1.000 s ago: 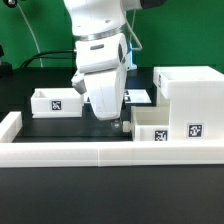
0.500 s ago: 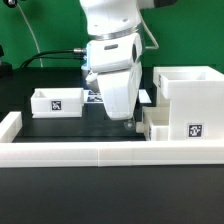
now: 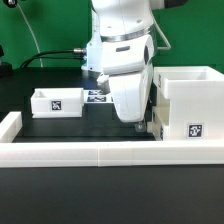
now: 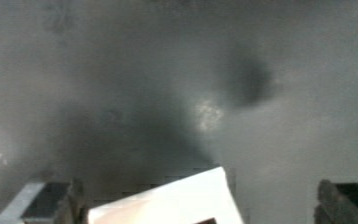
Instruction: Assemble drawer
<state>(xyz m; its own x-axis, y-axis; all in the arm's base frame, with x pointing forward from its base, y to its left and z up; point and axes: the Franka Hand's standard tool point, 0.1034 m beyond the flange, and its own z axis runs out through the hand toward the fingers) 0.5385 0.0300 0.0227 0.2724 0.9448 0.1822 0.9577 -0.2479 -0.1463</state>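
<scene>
The white drawer housing (image 3: pixel 190 88) stands at the exterior view's right. A white open-top tray (image 3: pixel 185 130) with a square tag sits low, partly inside it. My gripper (image 3: pixel 140 125) hangs just left of that tray's near-left end, and that end is in view. In the wrist view a white corner of a part (image 4: pixel 167 200) lies between my fingers (image 4: pixel 51 205), which stand wide apart and do not touch it. The gripper (image 4: pixel 202 205) is open. A second small tagged tray (image 3: pixel 57 101) sits on the table at the exterior view's left.
A long low white border rail (image 3: pixel 60 153) runs along the front and turns up at the left end. The marker board (image 3: pixel 97 97) lies behind the arm. A black cable runs along the back left.
The arm has moved towards the exterior view's right, from the middle of the table to just left of the tray by the housing. The tray by the housing has slid right, into the housing; the other tray and the housing have not moved.
</scene>
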